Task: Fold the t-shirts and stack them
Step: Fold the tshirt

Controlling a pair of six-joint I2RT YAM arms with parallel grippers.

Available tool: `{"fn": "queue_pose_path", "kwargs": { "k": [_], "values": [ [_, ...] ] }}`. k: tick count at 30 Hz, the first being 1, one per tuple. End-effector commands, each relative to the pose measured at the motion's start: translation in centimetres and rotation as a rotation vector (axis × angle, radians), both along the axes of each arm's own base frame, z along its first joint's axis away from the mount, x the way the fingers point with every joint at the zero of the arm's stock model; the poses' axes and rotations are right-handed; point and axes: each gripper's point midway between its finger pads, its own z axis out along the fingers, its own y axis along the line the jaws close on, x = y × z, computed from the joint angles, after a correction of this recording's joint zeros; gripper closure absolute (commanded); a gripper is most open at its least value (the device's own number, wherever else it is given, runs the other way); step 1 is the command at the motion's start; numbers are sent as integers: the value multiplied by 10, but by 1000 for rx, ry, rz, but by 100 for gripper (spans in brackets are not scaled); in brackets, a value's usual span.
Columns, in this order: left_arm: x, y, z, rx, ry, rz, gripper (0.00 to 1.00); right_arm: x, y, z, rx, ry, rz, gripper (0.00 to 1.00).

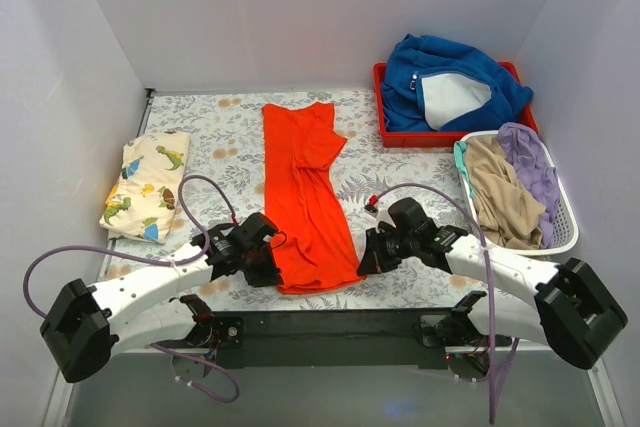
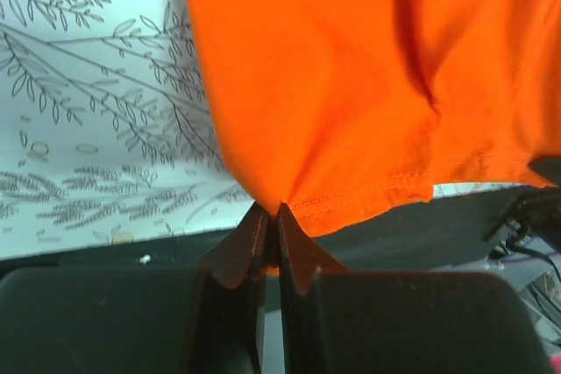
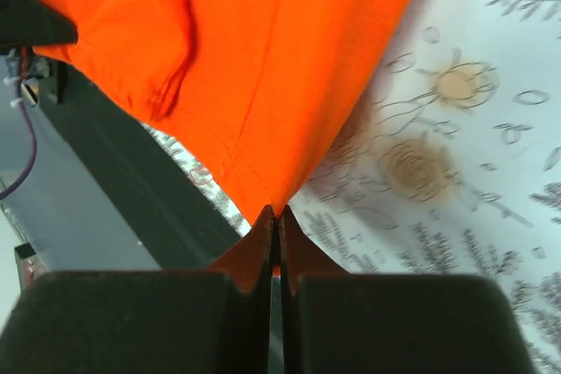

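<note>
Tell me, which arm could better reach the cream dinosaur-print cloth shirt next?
Likely left: the left gripper, pinching the orange-red cloth shirt's hem, sits nearer the cream dinosaur-print shirt; the right gripper is farther off.

Plain pale walls [image 1: 300, 7] close the counter [image 1: 235, 137] on the left, the back and the right. A white cloth [image 1: 420, 172] with grey leaves and brown flowers covers it. A black bar [image 1: 330, 327] runs along the near edge. The light is soft and even.

Shirt [image 1: 305, 197] ctr, 2nd shirt [image 1: 147, 187] L, basket [image 1: 570, 217] R.
</note>
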Motion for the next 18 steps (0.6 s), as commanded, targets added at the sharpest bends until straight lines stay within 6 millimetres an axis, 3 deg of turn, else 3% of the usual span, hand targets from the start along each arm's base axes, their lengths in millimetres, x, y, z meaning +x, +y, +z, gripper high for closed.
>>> {"fn": "queue_pose_path", "kwargs": {
  "k": [1,9,12,18],
  "values": [
    [-22,10,20,26,69,-58,100,-22,-4,5,-14,38,-5,99],
    [-55,37,28,37,145,-10,100,-67,-6,5,-69,102,41,99],
    [-45,34,46,-8,72,19,100,-53,-2,16,-72,28,23,99],
    [-1,17,72,22,-62,35,100,1,25,56,-77,-189,8,99]
  ]
}}
